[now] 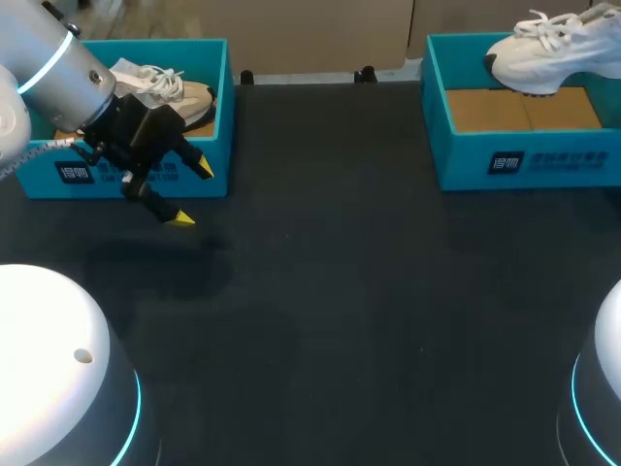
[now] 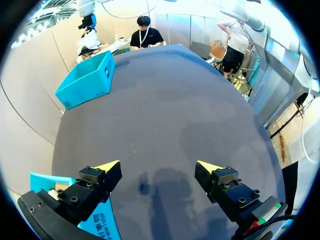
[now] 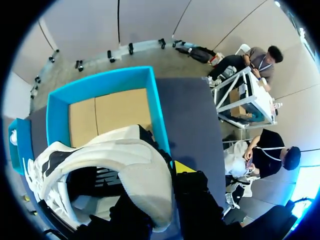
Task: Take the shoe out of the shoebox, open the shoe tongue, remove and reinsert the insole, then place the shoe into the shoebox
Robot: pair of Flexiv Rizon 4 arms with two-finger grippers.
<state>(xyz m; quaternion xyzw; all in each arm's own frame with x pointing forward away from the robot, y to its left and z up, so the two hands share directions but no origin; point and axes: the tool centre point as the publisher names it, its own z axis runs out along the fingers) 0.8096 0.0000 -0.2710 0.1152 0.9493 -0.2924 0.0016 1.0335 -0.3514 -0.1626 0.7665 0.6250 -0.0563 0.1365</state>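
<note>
A white shoe hangs above the right teal shoebox, over its far edge. In the right wrist view my right gripper is shut on the white shoe near its heel; one yellow fingertip shows and the other is hidden behind the shoe. The shoebox with its cardboard floor lies beneath. My left gripper is open and holds nothing, just in front of the left teal shoebox, which contains a beige shoe. In the left wrist view the left gripper is over bare dark table.
The black table stretches between the two boxes. A corner of the left box sits beside my left gripper's finger. The right box is far ahead of it across the table.
</note>
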